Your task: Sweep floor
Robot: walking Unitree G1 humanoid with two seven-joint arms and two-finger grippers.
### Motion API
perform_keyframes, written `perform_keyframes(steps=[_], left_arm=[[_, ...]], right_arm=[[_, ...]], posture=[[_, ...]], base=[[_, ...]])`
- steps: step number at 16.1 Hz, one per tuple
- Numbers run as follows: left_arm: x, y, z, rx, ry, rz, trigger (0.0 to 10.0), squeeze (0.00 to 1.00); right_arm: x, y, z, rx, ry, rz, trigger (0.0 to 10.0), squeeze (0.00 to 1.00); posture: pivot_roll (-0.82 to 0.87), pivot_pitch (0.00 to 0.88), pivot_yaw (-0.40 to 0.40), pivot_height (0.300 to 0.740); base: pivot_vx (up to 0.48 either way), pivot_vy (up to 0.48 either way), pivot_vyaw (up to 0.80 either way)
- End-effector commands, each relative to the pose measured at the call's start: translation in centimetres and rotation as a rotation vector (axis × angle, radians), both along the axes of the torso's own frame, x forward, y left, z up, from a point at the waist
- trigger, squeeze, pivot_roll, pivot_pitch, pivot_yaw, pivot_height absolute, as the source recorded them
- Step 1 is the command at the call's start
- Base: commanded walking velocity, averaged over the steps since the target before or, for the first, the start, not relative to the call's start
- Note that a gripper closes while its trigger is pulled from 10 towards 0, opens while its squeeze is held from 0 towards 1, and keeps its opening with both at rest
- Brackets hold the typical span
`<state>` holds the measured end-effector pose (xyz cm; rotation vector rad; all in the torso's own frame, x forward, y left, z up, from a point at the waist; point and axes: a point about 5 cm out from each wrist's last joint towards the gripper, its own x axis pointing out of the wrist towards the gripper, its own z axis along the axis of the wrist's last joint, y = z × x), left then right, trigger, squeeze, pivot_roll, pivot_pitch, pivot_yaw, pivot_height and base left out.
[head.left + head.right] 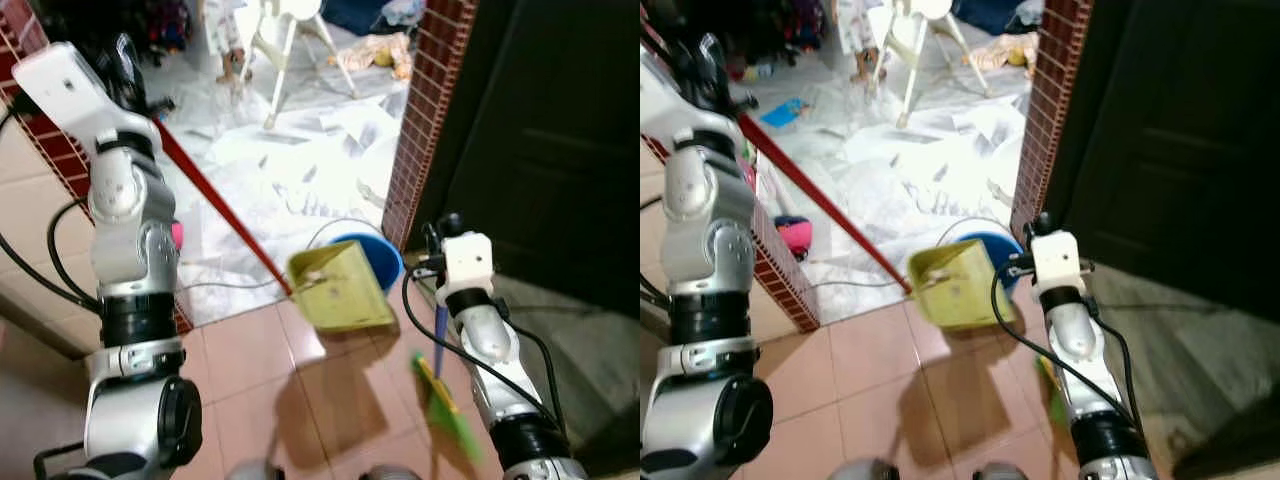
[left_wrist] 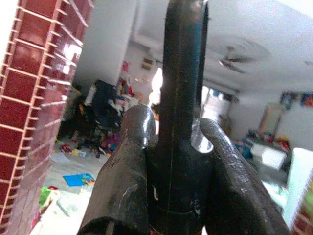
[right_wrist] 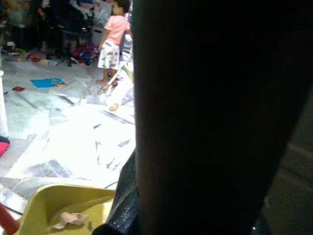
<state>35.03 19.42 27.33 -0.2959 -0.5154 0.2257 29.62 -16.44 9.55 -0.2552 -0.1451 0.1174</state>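
A yellow-green dustpan hangs well above the tiled floor on a long red handle. My raised left gripper is shut on the top of that handle, and both fingers wrap a dark rod in the left wrist view. A crumpled scrap lies inside the dustpan. My right gripper is to the right of the pan. It holds a broom upright by its blue handle, with the green bristles near the floor.
A blue tub sits behind the dustpan beside a brick pillar. Dark door at the right. Another brick wall stands at the left. Grey marble patterns mark the white floor beyond. A white high chair and a person are farther back.
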Motion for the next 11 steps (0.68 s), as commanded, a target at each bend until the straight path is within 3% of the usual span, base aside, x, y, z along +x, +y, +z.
perform_keyframes(steps=[1,9,11], left_arm=[[-0.4,0.6,2.0,0.018,-0.085,0.042,10.0,0.0],[-0.7,-0.9,1.8,0.092,-0.111,0.033,10.0,0.0],[-0.9,-1.4,1.7,0.126,-0.119,0.024,10.0,0.0]], right_arm=[[0.3,1.1,0.8,0.018,-0.042,0.031,10.0,0.0],[0.3,1.2,0.7,0.018,-0.04,0.039,10.0,0.0],[0.3,1.3,0.7,0.019,-0.039,0.041,10.0,0.0]], posture=[[-0.06,0.0,0.049,0.74],[-0.06,0.0,0.05,0.74],[-0.06,0.0,0.05,0.74]], base=[[0.48,0.0,0.0],[0.469,0.0,0.0],[0.0,0.0,0.0]])
